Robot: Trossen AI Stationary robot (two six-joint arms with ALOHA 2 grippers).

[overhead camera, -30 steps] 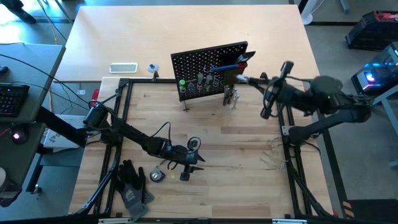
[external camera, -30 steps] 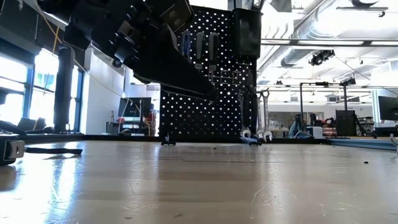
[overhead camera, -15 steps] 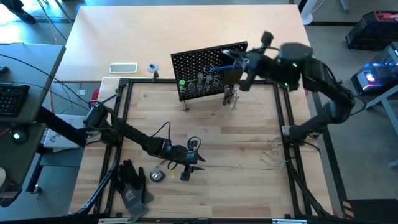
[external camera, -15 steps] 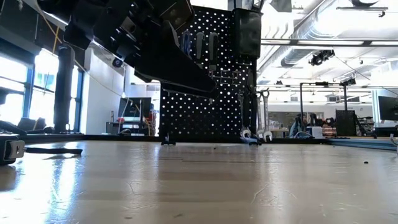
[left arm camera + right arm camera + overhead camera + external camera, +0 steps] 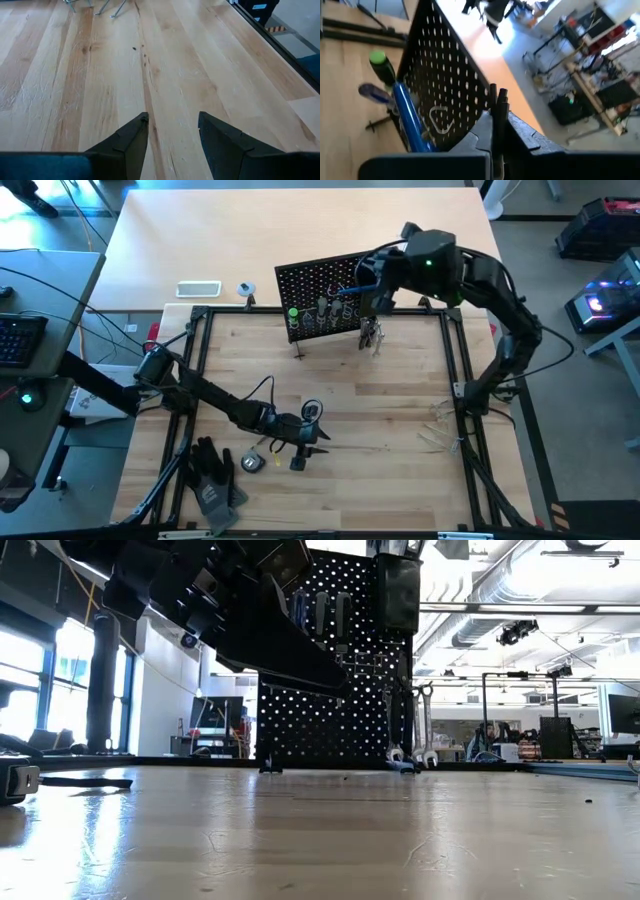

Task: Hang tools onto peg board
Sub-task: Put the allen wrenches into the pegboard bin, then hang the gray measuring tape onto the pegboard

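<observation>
The peg board (image 5: pixel 335 288) stands upright at the table's far side. Green-handled (image 5: pixel 378 60) and blue-handled (image 5: pixel 410 117) screwdrivers sit in its wire rings. Silver wrenches (image 5: pixel 420 725) hang near its right end, below the black box bin (image 5: pixel 376 302). My right gripper (image 5: pixel 368 280) is shut, high up beside the board's right end; I cannot see anything held in it (image 5: pixel 497 112). My left gripper (image 5: pixel 318 436) stands open low over the table's near middle, with only bare wood between its fingers (image 5: pixel 172 117). Small loose items (image 5: pixel 298 462) lie beside it.
Black work gloves (image 5: pixel 212 480) lie at the near left. A white flat device (image 5: pixel 198 288) lies on the far table, left of the board. A black frame (image 5: pixel 200 370) borders the wooden work surface. The left arm fills the low view's upper left (image 5: pixel 250 630).
My right arm has swung from the table's right side toward the far edge. Its gripper, still shut, now hangs over the peg board's right end and has tipped to look along the board's face. The tools and the board have not moved.
</observation>
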